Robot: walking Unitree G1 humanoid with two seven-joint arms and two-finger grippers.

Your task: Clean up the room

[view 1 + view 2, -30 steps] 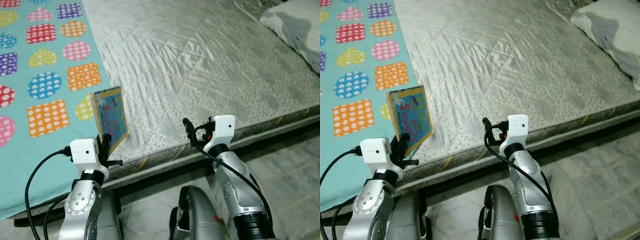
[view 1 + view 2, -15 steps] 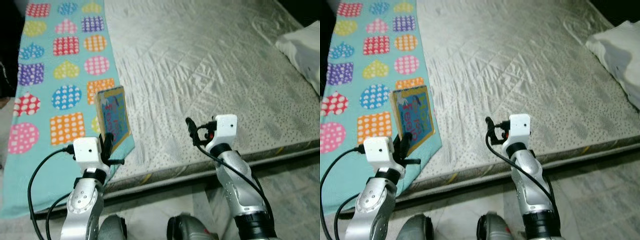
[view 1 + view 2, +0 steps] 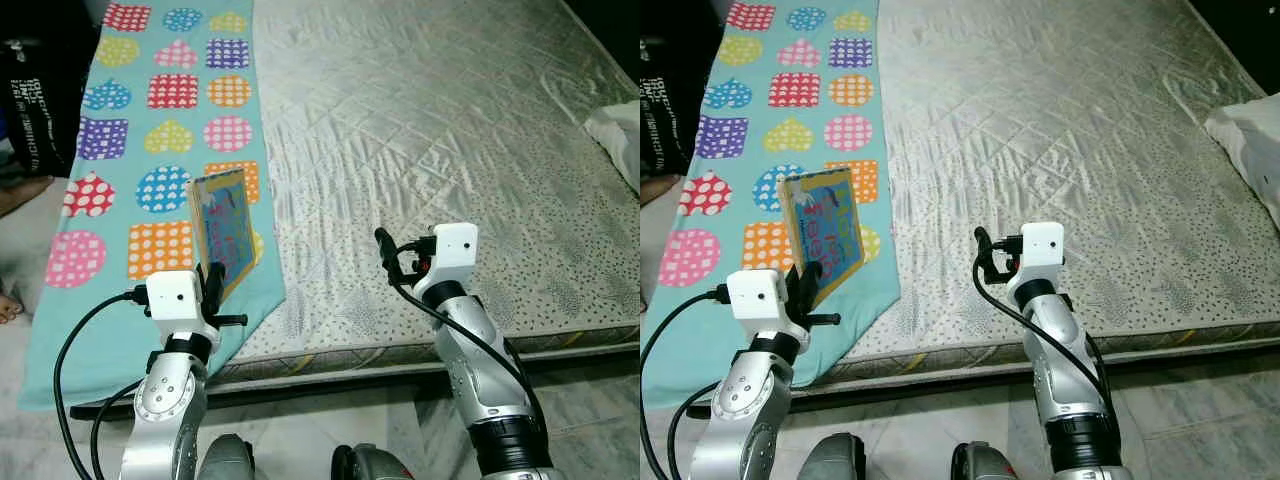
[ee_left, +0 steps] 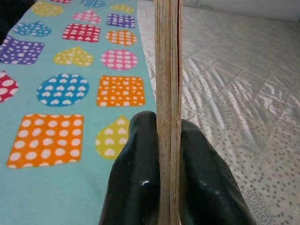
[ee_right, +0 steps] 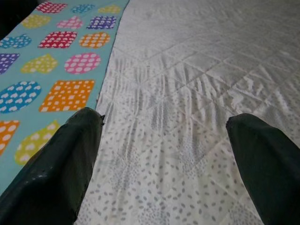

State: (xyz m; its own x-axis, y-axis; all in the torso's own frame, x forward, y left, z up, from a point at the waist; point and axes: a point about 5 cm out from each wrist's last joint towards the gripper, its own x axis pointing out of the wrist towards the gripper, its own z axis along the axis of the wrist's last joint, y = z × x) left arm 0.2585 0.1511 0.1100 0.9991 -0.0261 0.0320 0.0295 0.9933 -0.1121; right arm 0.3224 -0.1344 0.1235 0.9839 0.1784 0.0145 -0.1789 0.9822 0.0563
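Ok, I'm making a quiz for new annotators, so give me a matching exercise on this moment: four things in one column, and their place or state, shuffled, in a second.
Things:
1. book
2. right gripper
3. patterned blanket
4. pillow

Place or state:
A. open, holding nothing, above the grey mattress
B. lies along the bed's left side
D. clamped upright in the left gripper
C. at the far right of the bed

Pairs: 1-D, 2-A, 3-B, 4-C

The pillow (white, at the bed's far side) is cut off.
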